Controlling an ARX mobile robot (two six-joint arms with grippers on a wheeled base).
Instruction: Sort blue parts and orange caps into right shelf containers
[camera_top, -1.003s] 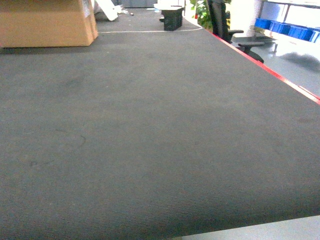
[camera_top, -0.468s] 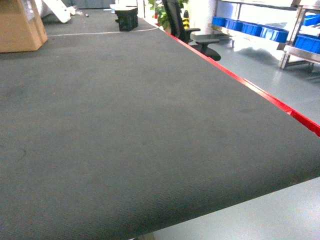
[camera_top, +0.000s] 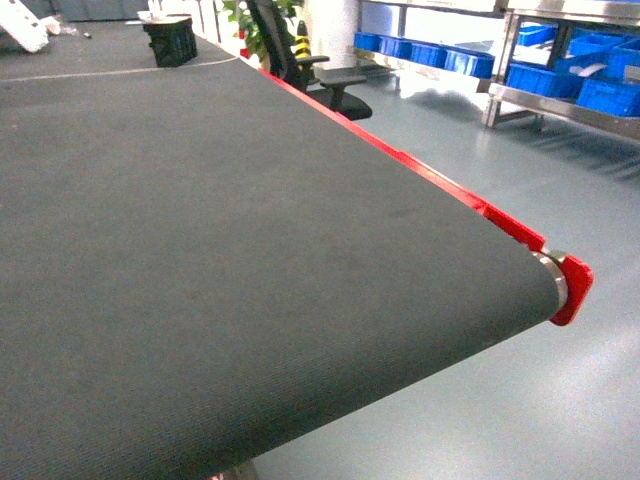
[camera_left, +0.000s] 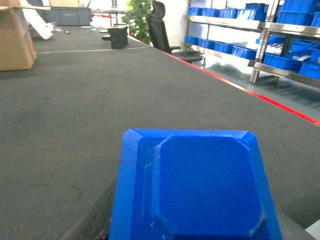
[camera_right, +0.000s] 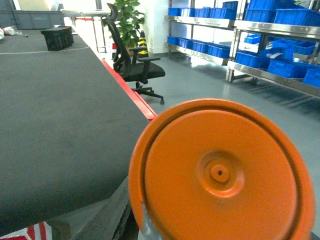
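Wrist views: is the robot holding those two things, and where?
A blue part and an orange cap fill them, likely held. The hold is hidden.

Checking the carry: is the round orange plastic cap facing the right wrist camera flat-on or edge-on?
Flat-on: the round orange plastic cap shows its full disc face.

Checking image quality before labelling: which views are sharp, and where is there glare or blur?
Head view: dark belt fairly sharp, far shelf bins soft, window glare top centre. Left wrist: blue part close, slightly soft. Right wrist: orange cap fills the frame, well lit; background shelves clear.
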